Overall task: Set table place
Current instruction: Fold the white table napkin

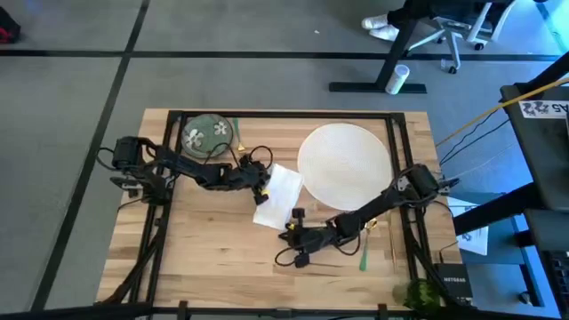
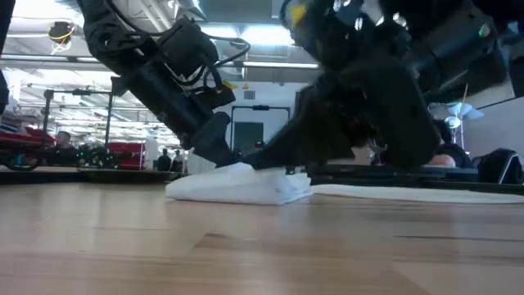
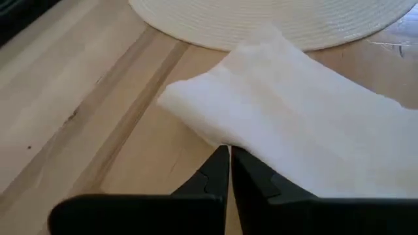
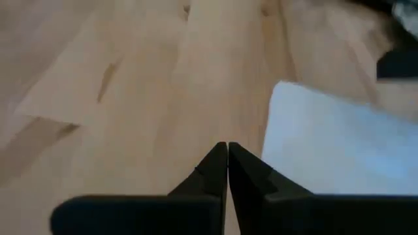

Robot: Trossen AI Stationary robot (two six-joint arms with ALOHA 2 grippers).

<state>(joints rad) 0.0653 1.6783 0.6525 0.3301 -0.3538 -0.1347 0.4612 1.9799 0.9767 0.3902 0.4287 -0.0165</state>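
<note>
We start with the table, light butcher-block inside black frame bars, and on it the large round white placemat, set toward the far right. The white napkin lies just left of the placemat's near-left edge, a soft folded rectangle, slightly rumpled, its corner close to the rim. The small green flowered dish sits at the far left corner. A green-handled piece of cutlery lies near the right arm – its neighbours are too small for us to sort out.

The left gripper is at the napkin's left edge, fingers pressed together; whether cloth is caught between the tips we cannot tell. The right gripper rests low on bare wood just beside the napkin's lower corner, fingers closed on nothing.

We judge the risk to be the cloth itself – pushed or dragged by closed tips, it could bunch, unfold, or slide under the placemat's rim. Both arms crowd one small patch, so they could also bump.
</note>
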